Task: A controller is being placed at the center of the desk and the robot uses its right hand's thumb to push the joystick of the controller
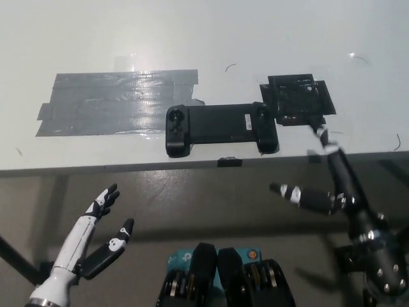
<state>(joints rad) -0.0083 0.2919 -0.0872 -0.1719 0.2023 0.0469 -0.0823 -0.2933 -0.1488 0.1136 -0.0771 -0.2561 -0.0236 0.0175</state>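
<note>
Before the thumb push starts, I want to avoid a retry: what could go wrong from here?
The controller lies close to the desk front edge, so a push could slide it off. The right hand is open and off to the controller's right, so its thumb may land on the black taped patch instead. The left hand rests low, open.

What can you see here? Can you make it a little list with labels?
Controller: black, lying flat near the desk's front edge
Joystick: on the controller's left end, untouched
Right hand: black, open, fingers reaching over the desk edge to the black square's lower edge, right of the controller
Left hand: white, open, resting at lower left, off the desk
Grey tape: patch stuck on the desk, left of the controller
Black square: by the controller's right end
</note>
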